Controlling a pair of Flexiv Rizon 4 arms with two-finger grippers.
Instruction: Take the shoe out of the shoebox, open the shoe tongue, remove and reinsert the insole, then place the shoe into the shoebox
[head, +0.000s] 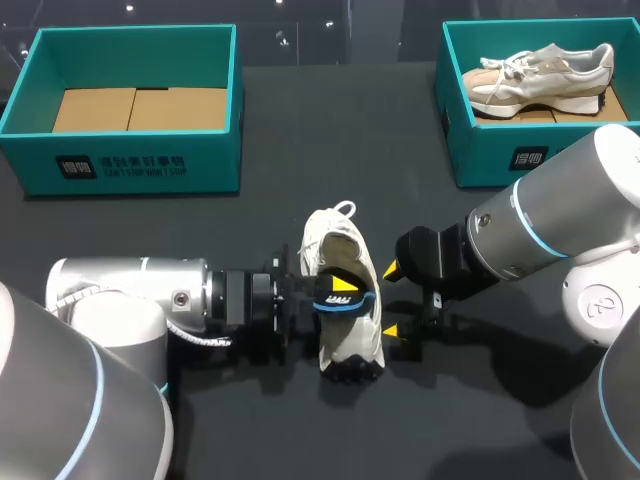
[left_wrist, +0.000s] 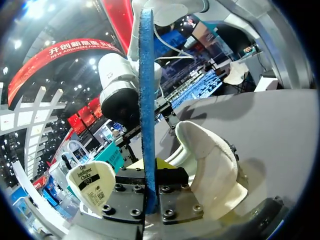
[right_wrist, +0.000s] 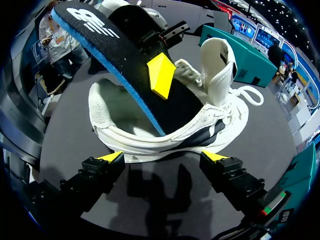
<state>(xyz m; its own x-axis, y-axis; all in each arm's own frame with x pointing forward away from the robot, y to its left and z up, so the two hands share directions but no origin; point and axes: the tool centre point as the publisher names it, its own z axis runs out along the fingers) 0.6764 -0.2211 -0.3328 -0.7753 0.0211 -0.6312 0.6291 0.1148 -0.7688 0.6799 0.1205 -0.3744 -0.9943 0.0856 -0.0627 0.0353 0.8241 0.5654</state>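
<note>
Shoe (head: 345, 245) out of its box, standing on its sole on the table (head: 150, 220), between the two arms. Left pincer (head: 342, 290) clenched on the insole (right_wrist: 107, 40), one yellow tip pressed on its black face. The insole's front end sits down inside the shoe; its heel end is tilted up and out past the collar. Right pincer (head: 393, 300) released, fingers spread wide, nothing between them. The shoe lies just ahead of it, upper facing it and long axis running crosswise to its fingers; cannot tell whether the tips touch the shoe. Tongue stands pulled open at the lace end. The left arm is the one working the insole, so I judge the next move, in or out, must run along the shoe's length, with the right pincer placed to steady the shoe. Bare table on all sides of the shoe. Empty box (head: 135, 150) is well away beyond the left pincer. A second box (head: 490, 150) holding another shoe (head: 540, 75) lies beyond the right arm. Likely snag: the insole buckling against the collar.
</note>
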